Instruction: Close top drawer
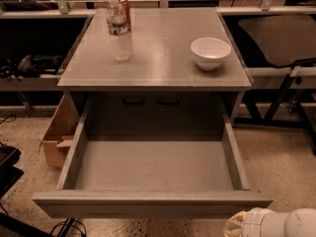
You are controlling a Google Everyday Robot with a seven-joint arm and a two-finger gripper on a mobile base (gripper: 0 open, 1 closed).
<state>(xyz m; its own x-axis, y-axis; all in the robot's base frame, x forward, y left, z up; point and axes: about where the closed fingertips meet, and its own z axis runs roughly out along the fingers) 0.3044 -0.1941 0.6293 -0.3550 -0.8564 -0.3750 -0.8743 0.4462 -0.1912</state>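
One gripper [236, 226] shows at the near right edge of the scene, low and just beside the right end of the drawer front. Only its pale tip and the white arm behind it are in view, so I cannot tell how the jaws stand or whether they hold anything.

One top drawer [148, 204] is partly out toward the near side, already sliding shut, and its grey tray is bare. Its flat front runs left to right across the near edge. It lies just above and to the left of the gripper, whether touching or not I cannot tell. The slide axis runs near to far, so by my reading the closing push must go straight away toward the desk, ideally nearer the middle of the front than this right corner.

One cardboard box [54, 137] sits on the floor to the left. Farther back, the desk [163, 68] carries three things: one white bowl [210, 52] on the right, one clear bottle [119, 33] on the left, and one can [127, 14] just behind it.
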